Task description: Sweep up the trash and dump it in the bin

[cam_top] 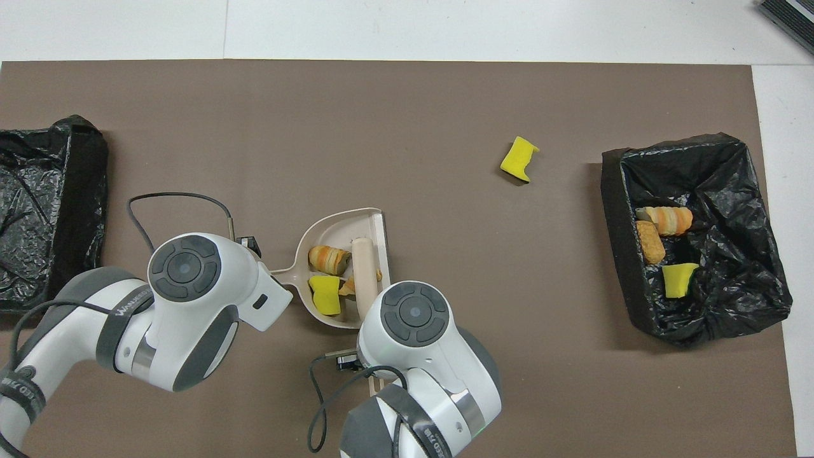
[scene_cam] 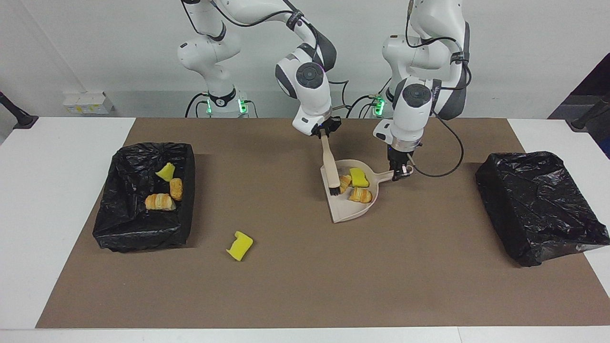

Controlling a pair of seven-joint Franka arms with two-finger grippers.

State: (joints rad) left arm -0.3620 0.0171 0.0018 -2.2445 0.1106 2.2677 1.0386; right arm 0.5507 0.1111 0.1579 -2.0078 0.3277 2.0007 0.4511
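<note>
My right gripper [scene_cam: 324, 135] is shut on the handle of the beige brush [scene_cam: 329, 166], whose bristles rest inside the beige dustpan [scene_cam: 350, 212]. My left gripper [scene_cam: 399, 172] is shut on the dustpan's handle. Three pieces of trash lie in the pan: a yellow sponge [scene_cam: 358, 177], a croissant [scene_cam: 360, 195] and a second croissant [scene_cam: 344, 182] against the bristles. Another yellow sponge [scene_cam: 239, 246] lies loose on the mat. In the overhead view the arms hide both grippers; the brush [cam_top: 364, 267], the dustpan [cam_top: 343, 226] and the loose sponge [cam_top: 519, 159] show.
A black-lined bin [scene_cam: 109, 224] at the right arm's end holds a sponge [scene_cam: 166, 171] and two pastries [scene_cam: 159, 202]. A second black-lined bin [scene_cam: 538, 205] stands at the left arm's end. A brown mat [scene_cam: 305, 286] covers the table.
</note>
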